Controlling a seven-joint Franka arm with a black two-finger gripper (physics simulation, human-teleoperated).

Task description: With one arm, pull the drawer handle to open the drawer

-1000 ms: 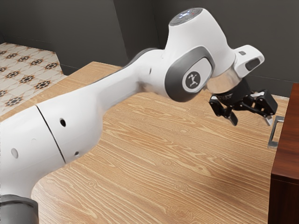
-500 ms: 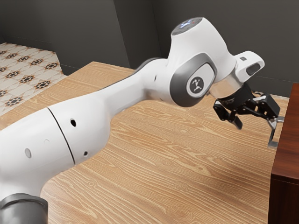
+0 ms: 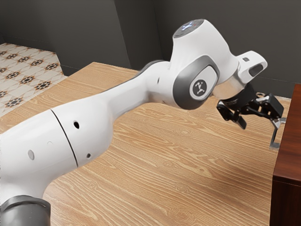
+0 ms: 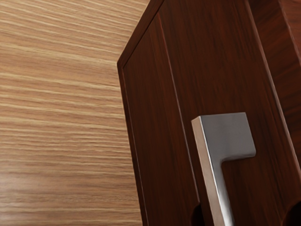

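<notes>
Brushed-metal handle [image 4: 217,165] sits inside gripper [image 3: 259,120], 2 fingers [image 3: 241,122] spread wide, not yet clamped; hand at an angle to drawer front [image 4: 157,117] so closing secures pull.

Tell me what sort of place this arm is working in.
Probably a simulated indoor room, somewhat home-like: a wood-grain table, a dark wooden drawer cabinet with a metal handle at its edge, patterned floor tiles beyond, and plain dark walls behind.

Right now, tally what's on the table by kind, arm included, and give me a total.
Arm: 1
Drawer: 1
Handle: 1
Total: 3
</notes>
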